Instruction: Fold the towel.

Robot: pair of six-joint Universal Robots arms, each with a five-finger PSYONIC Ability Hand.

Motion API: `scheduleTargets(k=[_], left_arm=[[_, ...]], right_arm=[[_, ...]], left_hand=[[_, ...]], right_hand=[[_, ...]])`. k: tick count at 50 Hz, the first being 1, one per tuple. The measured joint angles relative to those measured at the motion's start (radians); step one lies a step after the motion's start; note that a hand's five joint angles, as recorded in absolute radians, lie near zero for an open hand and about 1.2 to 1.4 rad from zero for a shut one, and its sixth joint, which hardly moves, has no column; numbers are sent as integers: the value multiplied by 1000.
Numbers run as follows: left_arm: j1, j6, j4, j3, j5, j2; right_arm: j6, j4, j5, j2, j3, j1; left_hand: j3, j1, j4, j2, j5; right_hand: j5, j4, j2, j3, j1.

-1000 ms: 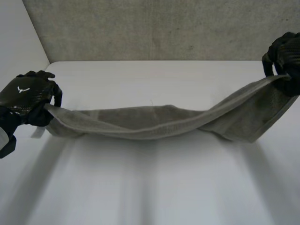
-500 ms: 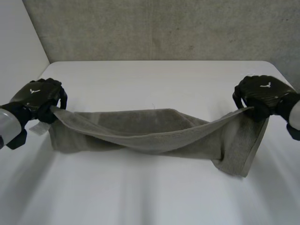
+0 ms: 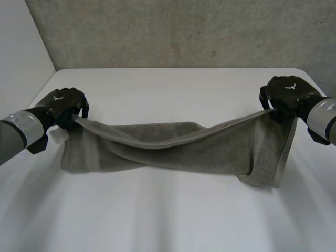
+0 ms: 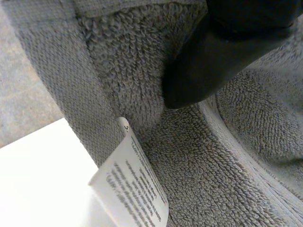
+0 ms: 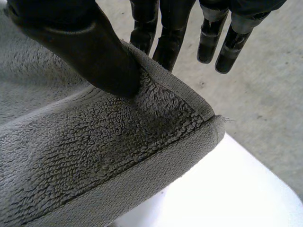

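The white counter [image 3: 168,220] runs from the near edge to a grey speckled wall [image 3: 173,31] at the far side. Across its middle, from left to right, lies the towel [image 3: 210,152], a grey-green terry cloth folded lengthwise. Its lower layer rests flat on the counter. Its upper edge is lifted at both ends and sags in the middle until it meets the layer beneath. At the right end the cloth hangs in a loose flap from the raised corner down to the counter.

The left arm [image 3: 16,134] comes in from the left side and the right arm [image 3: 323,118] from the right, both grey.

The left hand [image 3: 65,105] is at the towel's far left corner, low over the counter, its thumb and fingertips pinching the edge of the cloth. In the left wrist view its thumb [image 4: 213,61] presses into the terry loops.

The right hand [image 3: 287,94] holds the far right corner, raised a little above the counter. In the right wrist view its thumb [image 5: 85,52] pins the hemmed corner against the fingers [image 5: 147,28] behind the cloth, while the remaining fingers reach straight past the edge, clear of the towel.

A white printed label [image 4: 132,189] is sewn to the towel's left hem just beside the left hand and hangs over the counter.
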State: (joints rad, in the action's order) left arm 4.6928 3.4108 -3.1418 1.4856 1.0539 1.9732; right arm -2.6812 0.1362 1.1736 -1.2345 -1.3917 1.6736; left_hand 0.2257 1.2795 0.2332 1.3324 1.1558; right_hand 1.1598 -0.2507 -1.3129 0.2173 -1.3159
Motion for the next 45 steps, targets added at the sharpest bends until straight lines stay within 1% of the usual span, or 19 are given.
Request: scheduleTargets(k=[3,6,10,11,13,15,18,20,22,24,26,30,34,40,45], left_arm=[[-13,-2,-16,-31,7,19],[-33,-5,-33,-92,35,57],[-75,-16,-45,-231,120,111],[-91,-21,-47,-282,152,120],[-114,-32,-51,-348,190,117],[-141,-58,-64,-425,230,76],[-160,-103,-99,-467,254,-7],[-165,-145,-142,-465,260,-70],[-164,-192,-201,-436,261,-125],[-156,-233,-265,-386,259,-165],[-143,-257,-313,-333,256,-186],[-108,-275,-367,-224,250,-200],[-78,-262,-380,-118,231,-197],[-43,-206,-377,67,143,-192],[-34,-150,-374,199,83,-192]], right_arm=[[-1,-4,8,24,41,8],[-4,-4,20,62,105,20],[-21,-8,68,120,266,48],[-39,-14,89,128,332,56],[-76,-29,115,128,423,64],[-150,-65,140,103,527,69],[-258,-120,155,55,608,69],[-317,-151,153,26,621,65],[-364,-178,140,1,600,61],[-400,-203,114,-30,537,54],[-409,-216,93,-49,475,49],[-391,-240,54,-85,335,39],[-344,-274,7,-119,187,23],[-279,-314,-90,-154,-45,-29],[-248,-321,-143,-160,-192,-69]], left_hand=[[0,0,0,0,0],[0,0,0,0,0],[0,0,0,0,0],[0,0,0,0,0],[0,0,0,0,0],[0,0,0,0,0],[0,0,0,0,0],[0,0,0,0,0],[0,0,0,0,0],[0,0,0,0,0],[0,0,0,0,0],[0,0,0,4,0],[0,0,0,4,0],[0,0,0,4,0],[0,0,0,4,0]], right_hand=[[0,0,0,0,0],[0,0,0,0,0],[0,0,0,0,0],[0,0,0,0,0],[0,0,0,0,0],[0,0,0,0,-2],[0,0,0,0,-2],[0,0,0,0,-2],[0,0,0,0,-2],[0,0,0,0,-2],[0,0,0,0,-2],[0,0,0,0,-2],[0,0,0,0,-2],[0,0,0,0,-2],[0,0,0,0,-2]])
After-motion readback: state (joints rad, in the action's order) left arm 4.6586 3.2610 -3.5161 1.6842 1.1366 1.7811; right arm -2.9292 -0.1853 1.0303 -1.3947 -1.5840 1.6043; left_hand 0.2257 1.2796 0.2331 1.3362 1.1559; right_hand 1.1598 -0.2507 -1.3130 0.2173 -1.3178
